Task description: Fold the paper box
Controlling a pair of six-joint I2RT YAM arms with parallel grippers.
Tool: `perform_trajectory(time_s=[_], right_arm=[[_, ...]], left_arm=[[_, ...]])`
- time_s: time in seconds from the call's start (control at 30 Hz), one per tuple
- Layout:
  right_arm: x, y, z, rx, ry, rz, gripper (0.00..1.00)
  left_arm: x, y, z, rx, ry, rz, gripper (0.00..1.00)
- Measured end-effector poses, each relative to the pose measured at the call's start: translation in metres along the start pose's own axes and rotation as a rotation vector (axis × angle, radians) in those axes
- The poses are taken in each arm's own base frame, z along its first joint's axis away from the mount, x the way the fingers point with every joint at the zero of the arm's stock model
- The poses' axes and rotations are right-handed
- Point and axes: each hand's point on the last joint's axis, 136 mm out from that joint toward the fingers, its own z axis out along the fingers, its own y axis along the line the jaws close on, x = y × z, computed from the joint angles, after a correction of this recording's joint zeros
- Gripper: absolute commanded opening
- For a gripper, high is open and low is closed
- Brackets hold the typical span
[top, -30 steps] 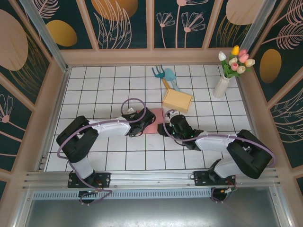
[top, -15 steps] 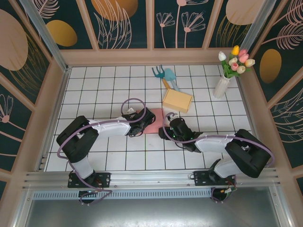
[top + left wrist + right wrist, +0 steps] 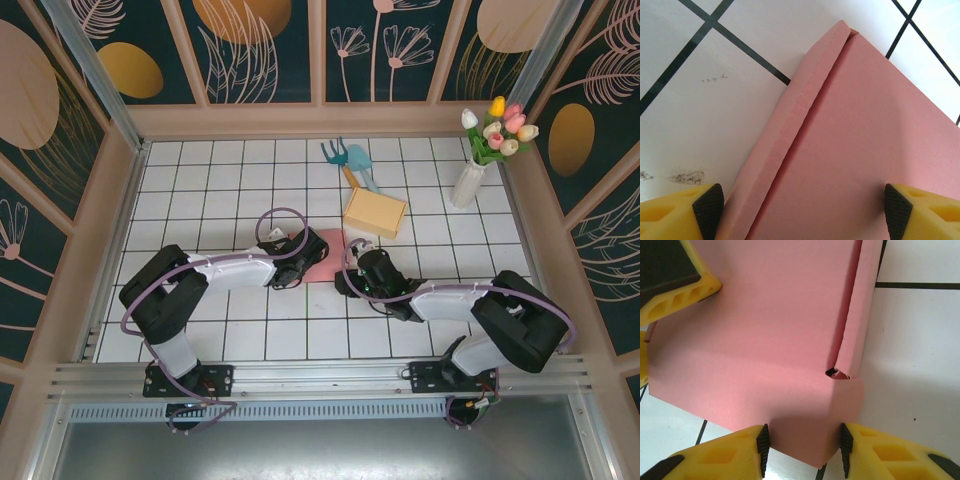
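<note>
Where the two arms meet at mid-tabletop (image 3: 200, 180), the pink paper box (image 3: 855, 140) lies flat, with one long edge flap folded over. The left gripper (image 3: 800, 205) has its jaws wide apart, astride it; the right gripper (image 3: 802, 442) has its jaws flanking a corner, pads still closing, not yet pinching it.

Both arms rise from the table's near edge, bend outward at the elbow, and run their forearms low and inward, so the wrists nearly meet near the table's middle. The left gripper (image 3: 300, 255) (image 3: 802, 210) points down with its jaws spread wide, one black pad (image 3: 708, 206) at each side of its wrist view. The right gripper (image 3: 350, 272) (image 3: 804, 444) has its jaws drawn much closer, and both pads (image 3: 763, 445) are still closing on a corner of the paper (image 3: 765, 335), not yet holding it.
</note>
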Motion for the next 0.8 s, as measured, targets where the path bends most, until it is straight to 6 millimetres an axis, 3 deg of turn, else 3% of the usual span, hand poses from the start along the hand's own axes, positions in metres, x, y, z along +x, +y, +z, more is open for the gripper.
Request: perform_trajectory(time_s=[0.8], right_arm=[[0.003,0.013,-0.005,-0.070,0.025,-0.083,0.41]], left_arm=[[-0.003,0.002,0.000,-0.007,-0.018,0.017,0.82]])
